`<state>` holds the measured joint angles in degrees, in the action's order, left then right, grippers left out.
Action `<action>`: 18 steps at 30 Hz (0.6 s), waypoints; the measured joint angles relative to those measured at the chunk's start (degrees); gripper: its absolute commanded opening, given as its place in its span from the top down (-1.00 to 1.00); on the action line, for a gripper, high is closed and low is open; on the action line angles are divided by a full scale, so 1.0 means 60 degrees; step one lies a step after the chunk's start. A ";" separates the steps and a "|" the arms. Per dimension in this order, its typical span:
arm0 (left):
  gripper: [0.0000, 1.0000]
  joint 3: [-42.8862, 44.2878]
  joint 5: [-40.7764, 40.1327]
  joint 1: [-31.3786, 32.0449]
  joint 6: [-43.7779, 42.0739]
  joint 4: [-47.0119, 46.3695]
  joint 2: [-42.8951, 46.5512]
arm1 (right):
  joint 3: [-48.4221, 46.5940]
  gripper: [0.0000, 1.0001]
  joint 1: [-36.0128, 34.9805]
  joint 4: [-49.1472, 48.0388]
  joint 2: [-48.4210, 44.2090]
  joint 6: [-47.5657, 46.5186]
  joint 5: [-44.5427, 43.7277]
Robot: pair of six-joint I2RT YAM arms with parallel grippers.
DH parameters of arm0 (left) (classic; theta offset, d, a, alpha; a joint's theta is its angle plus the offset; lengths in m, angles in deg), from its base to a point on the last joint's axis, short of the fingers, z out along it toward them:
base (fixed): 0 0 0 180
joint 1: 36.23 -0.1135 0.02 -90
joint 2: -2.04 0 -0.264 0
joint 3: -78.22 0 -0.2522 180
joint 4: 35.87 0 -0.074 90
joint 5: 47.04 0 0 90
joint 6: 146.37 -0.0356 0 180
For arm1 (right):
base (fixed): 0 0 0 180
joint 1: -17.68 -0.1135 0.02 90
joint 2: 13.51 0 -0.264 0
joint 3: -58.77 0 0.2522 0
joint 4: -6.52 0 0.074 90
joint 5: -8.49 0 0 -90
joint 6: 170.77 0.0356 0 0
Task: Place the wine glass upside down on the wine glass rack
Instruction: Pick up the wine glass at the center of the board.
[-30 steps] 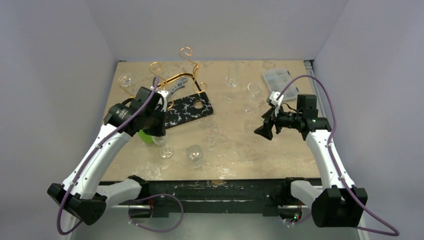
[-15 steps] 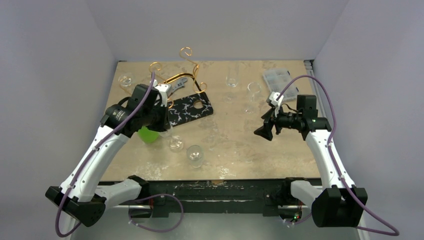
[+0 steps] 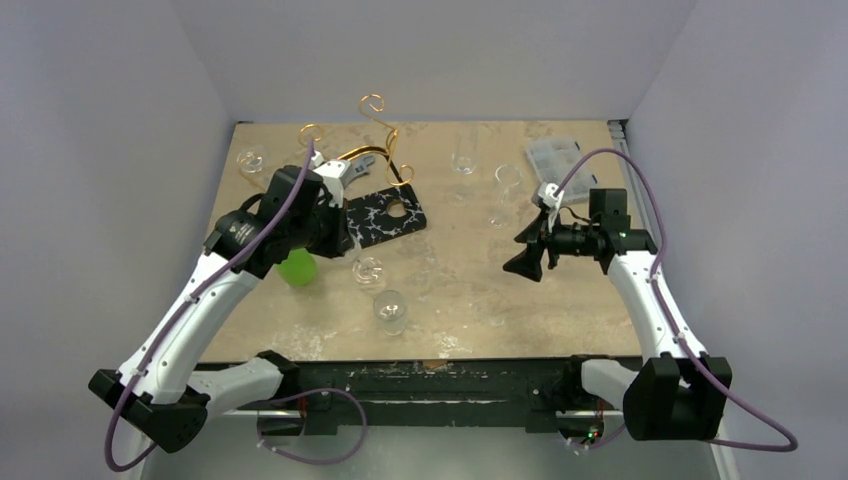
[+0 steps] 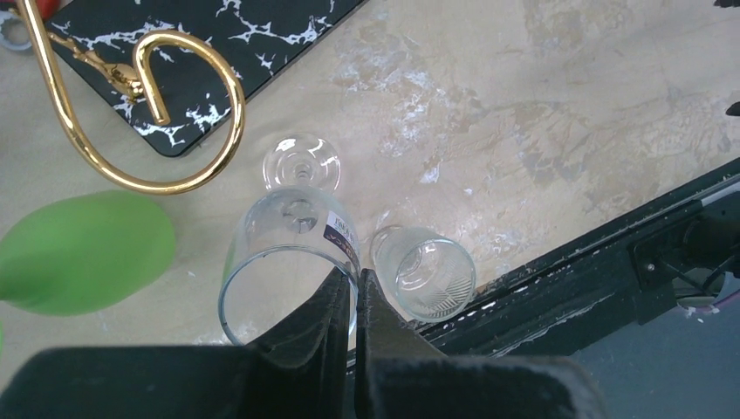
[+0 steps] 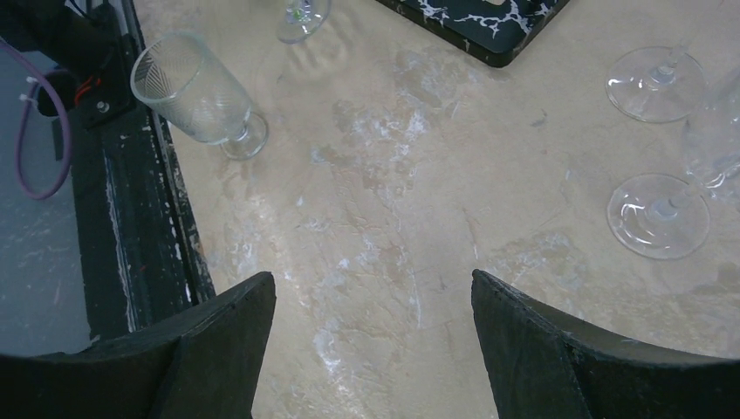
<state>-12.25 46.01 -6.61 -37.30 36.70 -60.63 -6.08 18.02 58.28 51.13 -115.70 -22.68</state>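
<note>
Carried by the left gripper (image 4: pixel 353 292), the clear stemmed wine glass (image 4: pixel 292 253) has swung a little inward over the worktop's left half, fingers pinched shut on its rim, near the thin gold wire rack (image 3: pixel 375 140) by the far-left corner. Right gripper (image 5: pixel 371 297) hangs wide open, empty.

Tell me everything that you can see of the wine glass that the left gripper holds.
The wine glass is clear glass: a rounded bowl with a small dark label, a short stem and a round foot. The left gripper is shut on its rim, pinching the wall from inside and outside. Its mouth faces the wrist; the foot points away, toward the table near the black veined board. Whether the foot touches the table cannot be told.
</note>
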 measured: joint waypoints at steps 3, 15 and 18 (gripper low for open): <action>1.00 0.0000 -0.0015 0.0164 0.0051 -0.0229 -0.0036 | 0.0062 -0.60 0.0000 -0.0117 0.0109 0.0222 0.0361; 1.00 0.0000 -0.0240 0.0991 0.0306 -0.1217 -0.0335 | 0.0667 -0.57 -0.0146 -0.1326 0.0630 0.1705 0.1330; 1.00 0.0000 -0.0313 0.1155 0.0404 -0.1457 -0.0379 | 0.0852 -0.56 -0.0270 -0.1832 0.0667 0.2215 0.1388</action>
<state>-12.25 44.13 0.32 -34.87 27.95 -62.91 -0.97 16.41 47.29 55.13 -102.42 -14.35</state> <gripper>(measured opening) 0.024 0.785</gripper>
